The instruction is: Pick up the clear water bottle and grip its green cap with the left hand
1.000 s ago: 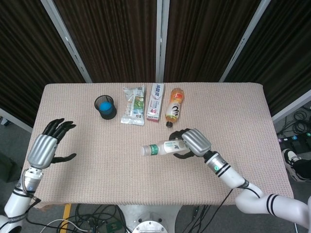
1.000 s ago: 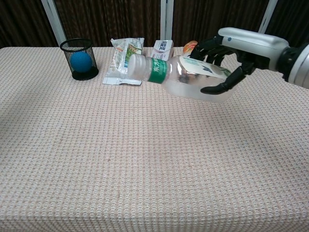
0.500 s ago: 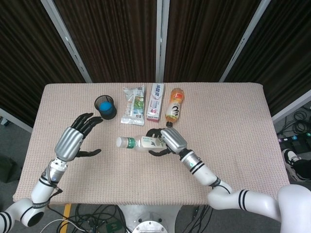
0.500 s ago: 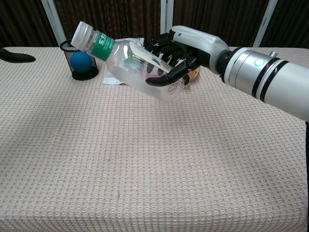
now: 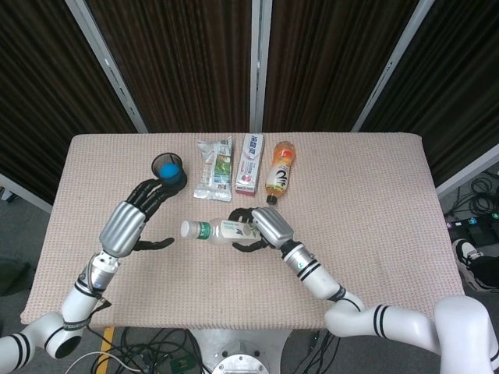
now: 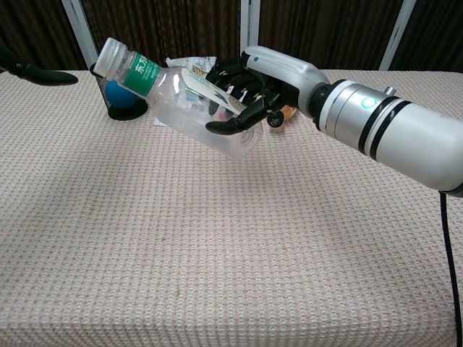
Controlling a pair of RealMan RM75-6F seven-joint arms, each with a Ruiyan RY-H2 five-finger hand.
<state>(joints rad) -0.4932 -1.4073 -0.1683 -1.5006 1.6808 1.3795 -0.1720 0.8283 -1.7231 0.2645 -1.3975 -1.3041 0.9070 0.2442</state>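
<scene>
My right hand (image 5: 260, 226) (image 6: 255, 88) grips the clear water bottle (image 5: 217, 231) (image 6: 177, 96) around its body and holds it above the table, tilted with the neck pointing left. The neck carries a green label band (image 6: 142, 70) and the cap end (image 5: 186, 228) (image 6: 110, 52) looks whitish. My left hand (image 5: 134, 220) is open with spread fingers, just left of the cap and apart from it. In the chest view only one of the left hand's fingers (image 6: 40, 74) shows at the top left edge.
At the back of the table (image 5: 374, 202) stand a black mesh cup with a blue ball (image 5: 169, 171) (image 6: 120, 88), a snack packet (image 5: 214, 168), a white carton (image 5: 249, 162) and an orange drink bottle (image 5: 281, 167) lying down.
My right hand has carried the bottle left and tilted its neck upward. My left hand has risen from the table's left edge toward the cap.
</scene>
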